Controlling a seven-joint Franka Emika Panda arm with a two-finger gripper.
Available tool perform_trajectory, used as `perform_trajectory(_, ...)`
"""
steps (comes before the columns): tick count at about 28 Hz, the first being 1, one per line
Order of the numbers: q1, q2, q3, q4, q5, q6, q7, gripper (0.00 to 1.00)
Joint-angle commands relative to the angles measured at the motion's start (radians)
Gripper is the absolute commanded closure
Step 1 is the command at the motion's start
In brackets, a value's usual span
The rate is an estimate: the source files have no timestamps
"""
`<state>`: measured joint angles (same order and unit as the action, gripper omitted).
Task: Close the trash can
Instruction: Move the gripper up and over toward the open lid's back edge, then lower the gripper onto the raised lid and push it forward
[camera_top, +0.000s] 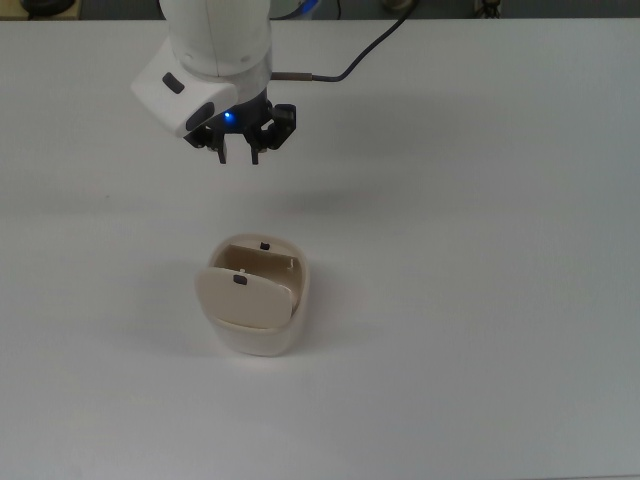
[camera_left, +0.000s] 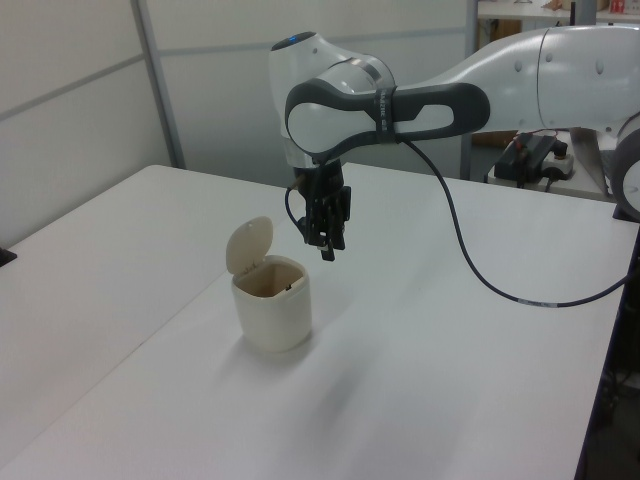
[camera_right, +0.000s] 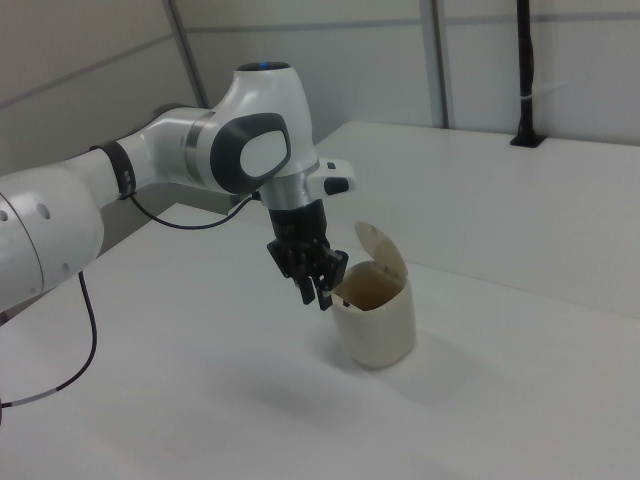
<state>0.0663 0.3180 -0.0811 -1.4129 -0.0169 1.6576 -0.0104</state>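
Note:
The cream trash can (camera_top: 255, 338) stands on the white table with its mouth uncovered. Its flat lid (camera_top: 242, 298), marked by a tiny black knob, is tipped up at the edge nearer the top view's bottom. In the left view the lid (camera_left: 248, 243) rises at the can's (camera_left: 272, 310) left; in the right view the lid (camera_right: 383, 248) rises behind the can (camera_right: 378, 325). My gripper (camera_top: 238, 158) hangs in the air beyond the can's far rim, toward the top view's top. It holds nothing, with only a narrow gap between its fingers. The gripper (camera_left: 327, 248) (camera_right: 315, 298) sits slightly above rim height.
The white table (camera_top: 480, 300) stretches around the can. A black cable (camera_top: 370, 50) runs from the arm toward the top view's upper right. Wall panels and a post stand behind the table in the left view.

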Motion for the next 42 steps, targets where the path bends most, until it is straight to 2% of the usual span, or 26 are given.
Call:
perform_trajectory(1,0.003,-0.022,-0.005,-0.006,-0.008,-0.025,0.02,1.0)
perform_trajectory(13,0.0,-0.02,-0.006,-0.006,-0.008,-0.018,0.013,1.0)
perform_trajectory(19,-0.006,-0.01,-0.006,0.02,0.001,0.037,0.017,1.0)
perform_trajectory(26,-0.006,-0.01,-0.005,0.023,0.009,0.209,0.021,1.0)
perform_trajectory(32,-0.006,0.015,-0.005,0.023,0.061,0.408,0.024,1.0)
perform_trajectory(37,-0.008,0.044,-0.005,0.022,0.124,0.596,0.029,1.0)
perform_trajectory(42,-0.008,0.075,-0.003,0.02,0.13,0.692,0.047,1.0)
